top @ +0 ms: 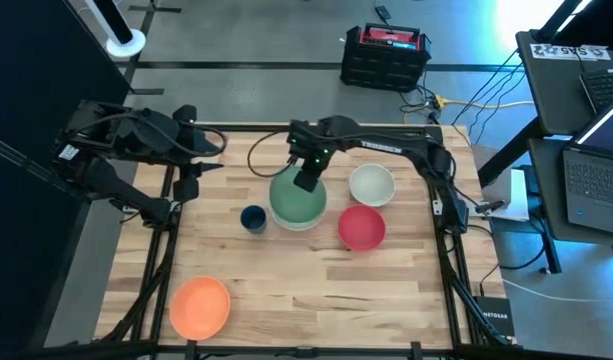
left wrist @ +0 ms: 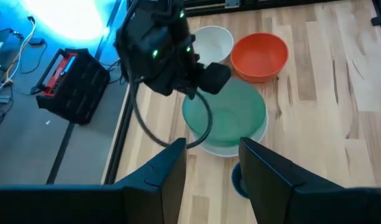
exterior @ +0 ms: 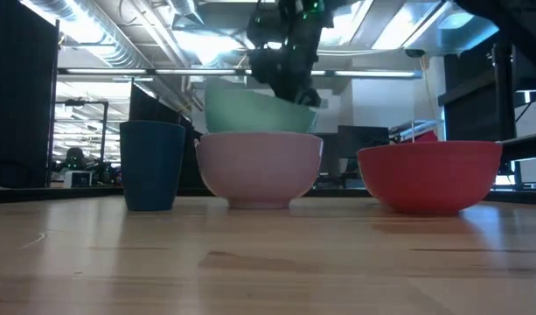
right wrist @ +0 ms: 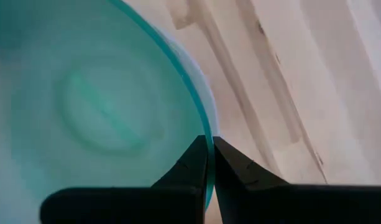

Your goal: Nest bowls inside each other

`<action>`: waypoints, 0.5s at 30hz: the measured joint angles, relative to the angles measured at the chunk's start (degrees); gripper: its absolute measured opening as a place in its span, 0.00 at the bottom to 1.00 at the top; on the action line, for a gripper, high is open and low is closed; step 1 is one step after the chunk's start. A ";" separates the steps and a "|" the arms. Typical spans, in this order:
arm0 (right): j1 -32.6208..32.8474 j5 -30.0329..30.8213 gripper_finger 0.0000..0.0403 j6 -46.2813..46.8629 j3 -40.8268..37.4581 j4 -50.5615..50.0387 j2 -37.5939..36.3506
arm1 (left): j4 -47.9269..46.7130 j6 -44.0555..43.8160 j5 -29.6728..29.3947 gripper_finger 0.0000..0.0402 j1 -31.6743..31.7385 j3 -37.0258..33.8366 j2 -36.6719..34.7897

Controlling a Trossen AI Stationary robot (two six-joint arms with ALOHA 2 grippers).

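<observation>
Wooden table (top: 316,290), five bowls and a dark blue cup (top: 253,217).
Right end effector (right wrist: 209,163) pinched shut on green bowl (top: 297,197) rim, tilted in white bowl (exterior: 259,166), centre; mint-white bowl (top: 371,184) and red bowl (top: 362,227) right, orange bowl (top: 200,306) near left. Left end effector (left wrist: 212,168) parted, empty, far left.

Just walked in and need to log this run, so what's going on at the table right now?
The right gripper is shut on the rim of the green bowl, holding it tilted partly inside a white bowl near the middle of the table. The blue cup stands just beside them. The pale bowl and red bowl sit separately nearby, and the orange bowl sits alone at the near left corner. The left gripper waits open at the table's left edge.
</observation>
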 joint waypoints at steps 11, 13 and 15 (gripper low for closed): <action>-0.10 -2.33 0.01 -0.06 0.04 -1.62 3.51 | 0.02 0.00 0.02 0.33 0.00 0.00 -0.02; -0.12 -2.33 0.03 -0.08 0.04 -1.45 3.53 | 0.00 0.00 0.02 0.33 0.02 0.00 0.00; -0.16 -2.61 0.05 -0.10 0.05 -1.43 3.53 | 0.00 0.00 0.02 0.33 0.02 0.00 0.00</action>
